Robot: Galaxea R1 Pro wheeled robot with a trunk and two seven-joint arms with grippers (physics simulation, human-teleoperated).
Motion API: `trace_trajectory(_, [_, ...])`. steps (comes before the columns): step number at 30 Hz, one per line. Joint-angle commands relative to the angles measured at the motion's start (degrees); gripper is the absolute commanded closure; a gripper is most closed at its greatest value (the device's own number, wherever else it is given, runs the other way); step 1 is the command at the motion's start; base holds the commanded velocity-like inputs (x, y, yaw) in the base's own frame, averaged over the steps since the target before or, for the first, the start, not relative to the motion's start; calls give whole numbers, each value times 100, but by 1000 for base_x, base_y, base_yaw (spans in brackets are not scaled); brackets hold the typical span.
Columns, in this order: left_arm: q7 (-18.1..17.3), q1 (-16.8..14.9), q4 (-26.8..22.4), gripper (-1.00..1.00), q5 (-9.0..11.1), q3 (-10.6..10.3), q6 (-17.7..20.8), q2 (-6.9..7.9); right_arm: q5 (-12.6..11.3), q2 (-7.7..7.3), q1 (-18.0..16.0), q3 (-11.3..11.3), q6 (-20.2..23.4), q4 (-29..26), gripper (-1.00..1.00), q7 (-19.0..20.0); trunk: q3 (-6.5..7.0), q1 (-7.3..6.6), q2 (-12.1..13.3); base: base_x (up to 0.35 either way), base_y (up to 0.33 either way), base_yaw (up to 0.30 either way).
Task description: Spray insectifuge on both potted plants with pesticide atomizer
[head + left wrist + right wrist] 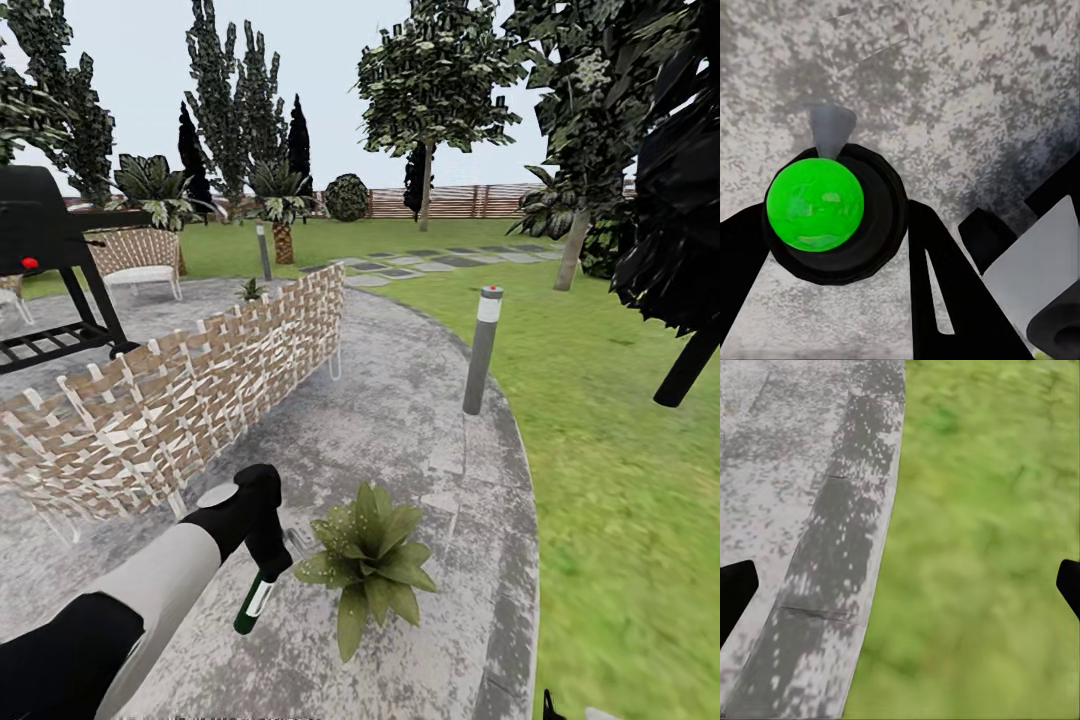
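My left gripper (pixel 266 556) is shut on the pesticide atomizer (pixel 253 604), a slim dark green and white sprayer hanging tilted just left of a potted plant (pixel 372 562). That plant is a rosette of broad pointed leaves on the stone patio (pixel 400 420), and fine pale specks of insectifuge dot its upper left leaves. The left wrist view looks down the atomizer's bright green end (pixel 815 202), with black fingers (pixel 937 277) on either side. A second small rosette (pixel 250 290) stands far back on the patio beyond the wicker seat. My right gripper (pixel 900 592) is open over the patio's edge.
A long wicker seat back (pixel 190 400) runs across the patio to the left. A grey bollard lamp (pixel 483 350) stands at the patio rim. A black grill (pixel 50 260) is at far left. Lawn (pixel 620 480) spreads to the right, and a slat fence (pixel 450 200) stands behind it.
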Motion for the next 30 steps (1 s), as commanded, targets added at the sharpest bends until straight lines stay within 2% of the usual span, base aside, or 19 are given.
trace_trajectory(1, [-74,-17,-6,100,-54,-56,43,-21,-20,-1,-1,16,-17,3,-100,-8,-6,-1,-2,54,0,276])
trace_trajectory(8, [-396,-171,21,100,-62,-114,43,-39,-20,-5,-2,16,-17,2,-100,-8,-6,-1,-2,228,-89,131])
trace_trajectory(9, [-409,-174,31,100,-117,-114,43,-40,-20,-7,-2,16,-17,2,-100,-9,-6,-1,-2,281,-157,8])
trace_trajectory(10, [-424,-167,39,100,-301,-109,46,-40,-16,-13,-1,16,-17,3,-100,-5,-6,-1,-2,264,-172,3])
trace_trajectory(11, [-432,-159,43,100,-405,-108,52,-43,-17,-16,-2,16,-17,3,-100,-5,-6,-1,-2,244,-189,1])
trace_trajectory(15, [-636,-151,42,100,-545,-106,52,-42,-19,-26,-2,16,-17,3,-100,-5,-6,-1,-2,147,-233,0])
trace_trajectory(23, [-686,-167,10,100,-604,-106,61,-41,-20,-27,-1,16,-17,3,-100,-6,-6,-1,-2,9,-271,9])
trace_trajectory(30, [-687,-176,-6,100,-605,-106,78,-48,-20,-20,-1,16,-17,3,-100,-5,-6,-1,-2,0,-273,245])
